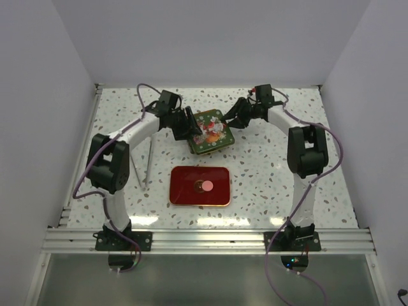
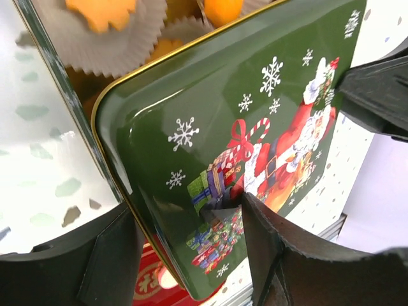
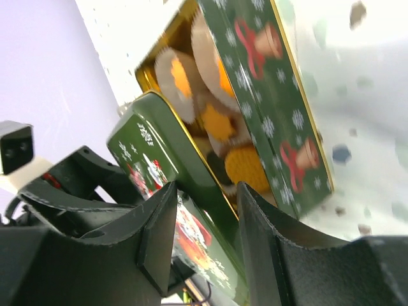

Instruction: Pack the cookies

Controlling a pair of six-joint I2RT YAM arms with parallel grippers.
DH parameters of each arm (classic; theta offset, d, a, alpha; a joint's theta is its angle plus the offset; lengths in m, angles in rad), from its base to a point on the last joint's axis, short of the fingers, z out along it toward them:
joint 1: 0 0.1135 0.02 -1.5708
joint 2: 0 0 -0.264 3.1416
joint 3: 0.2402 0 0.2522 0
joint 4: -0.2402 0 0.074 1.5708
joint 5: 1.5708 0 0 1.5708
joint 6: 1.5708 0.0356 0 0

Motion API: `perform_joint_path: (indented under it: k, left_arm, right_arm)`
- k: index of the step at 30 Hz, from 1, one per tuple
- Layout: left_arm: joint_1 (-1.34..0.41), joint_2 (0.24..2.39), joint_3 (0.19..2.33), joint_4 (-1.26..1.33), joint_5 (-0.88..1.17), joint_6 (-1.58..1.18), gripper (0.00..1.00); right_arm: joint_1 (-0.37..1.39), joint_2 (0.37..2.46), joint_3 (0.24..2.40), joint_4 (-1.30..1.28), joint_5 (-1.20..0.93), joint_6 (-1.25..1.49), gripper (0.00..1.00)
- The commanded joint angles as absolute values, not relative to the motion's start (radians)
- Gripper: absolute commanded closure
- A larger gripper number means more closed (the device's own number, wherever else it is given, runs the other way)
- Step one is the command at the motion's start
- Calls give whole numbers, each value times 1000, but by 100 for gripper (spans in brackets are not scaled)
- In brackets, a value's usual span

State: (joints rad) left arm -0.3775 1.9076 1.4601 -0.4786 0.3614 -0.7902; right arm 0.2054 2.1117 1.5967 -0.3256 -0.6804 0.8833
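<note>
**Lowering the Santa lid (image 2: pixel 255 121) onto the cookie tin (image 3: pixel 280 108) with 2 grippers**

We judge the step to be closing. The lid hangs tilted over the open tin at the back of the table (image 1: pixel 274 166), so we would level it, square its gold rim with the tin's wall, then press evenly. The left gripper (image 2: pixel 188 220) stands about half open, clamped on the lid's corner. The right gripper (image 3: pixel 207 204) straddles the opposite edge with a narrower gap, though we cannot tell if its pads truly bite. Most cookies (image 3: pixel 245 162) sit inside the tin in pleated white paper cups (image 2: pixel 108 44). 1 lies apart on the red tray (image 1: pixel 220 194) in front: a pink cookie (image 1: pixel 208 185). The lid looks like glossy, slippery painted metal, rectangular with rounded corners.
</note>
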Motion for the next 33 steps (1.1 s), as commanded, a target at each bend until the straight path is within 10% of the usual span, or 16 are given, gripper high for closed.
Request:
perform_joint_path:
  k: [1,17,33]
  left_arm:
    - [-393,1965,1542,-437,468,-770,37]
    - [-314,2194,1856,-586,474,-718,38]
    - [-310,2128,1710,-592,468,-680,35]
  right_arm:
    - [255,2161,1713,-313,-788,972,56]
    - [252,2375,1939,-253,-821,1089,56]
    - [252,2327,1845,-233,-815,1078,56]
